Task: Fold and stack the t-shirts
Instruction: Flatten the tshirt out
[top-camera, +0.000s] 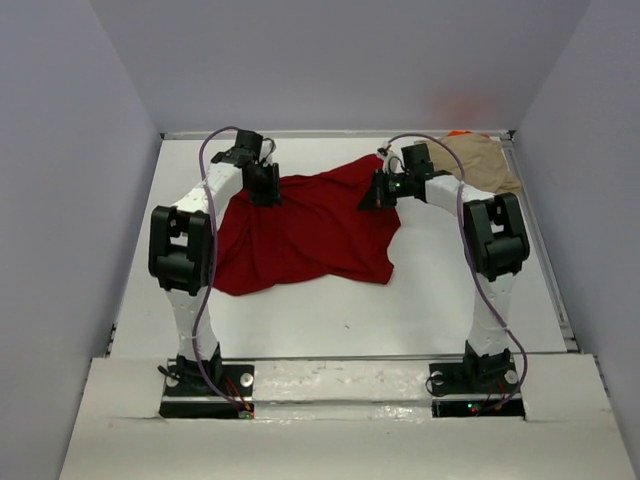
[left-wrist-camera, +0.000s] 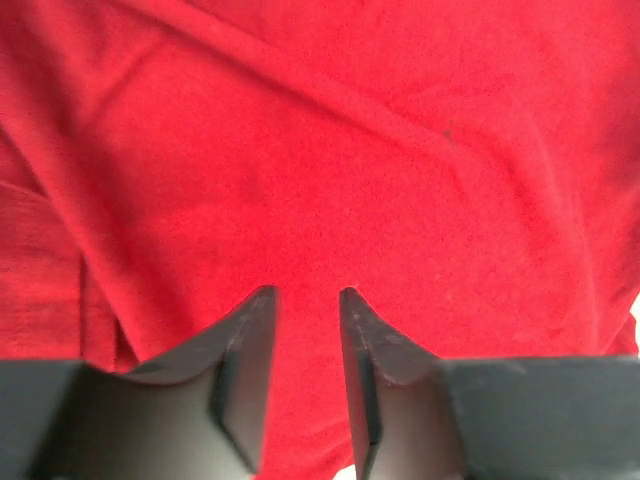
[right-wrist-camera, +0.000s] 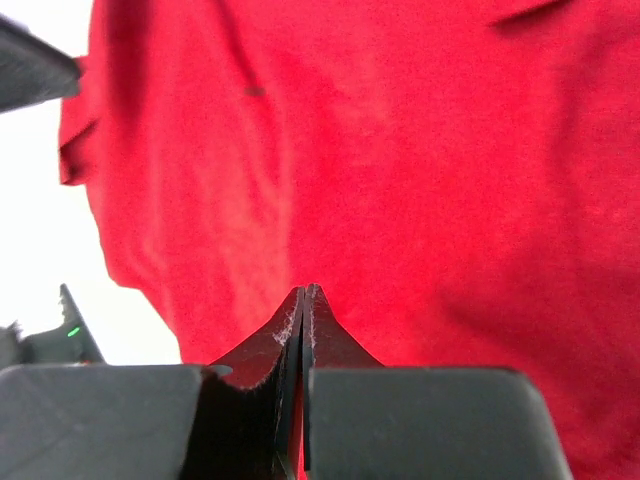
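A large dark red t-shirt (top-camera: 310, 230) lies spread and rumpled on the white table. My left gripper (top-camera: 265, 190) hangs over its far left corner. In the left wrist view that gripper (left-wrist-camera: 308, 292) is open, with a narrow gap and only the red cloth (left-wrist-camera: 350, 150) below it, nothing pinched. My right gripper (top-camera: 380, 192) is at the shirt's far right corner. In the right wrist view it (right-wrist-camera: 304, 290) is shut, with the red cloth (right-wrist-camera: 420, 150) below its fingers. A tan t-shirt (top-camera: 485, 160) lies bunched in the far right corner, a bit of orange fabric (top-camera: 460, 133) behind it.
The white table (top-camera: 330, 310) is boxed in by grey walls at the left, right and back. A raised rim (top-camera: 545, 260) runs along the right side. Both arm bases stand at the near edge.
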